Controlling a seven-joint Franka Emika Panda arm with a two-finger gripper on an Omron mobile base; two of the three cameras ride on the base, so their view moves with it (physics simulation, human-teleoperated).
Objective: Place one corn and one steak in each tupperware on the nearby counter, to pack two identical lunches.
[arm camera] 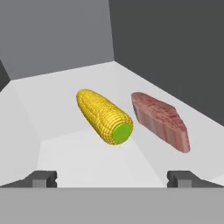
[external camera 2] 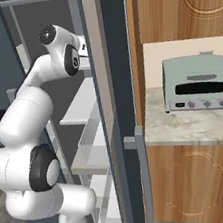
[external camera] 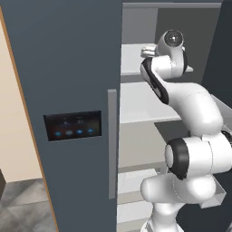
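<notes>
The pincer (arm camera: 112,178) hangs wide open (holding nothing) near a corn (arm camera: 104,116), steak (arm camera: 161,120) just right.

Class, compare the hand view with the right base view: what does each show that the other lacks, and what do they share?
Hand view alone: a corn and a steak lying side by side, apart, on a white shelf, with the open gripper aimed at them.
Right base view alone: the arm, a toaster oven on the counter, and wooden cabinets.
Shared: the fridge interior, with its grey walls and white shelves.
</notes>
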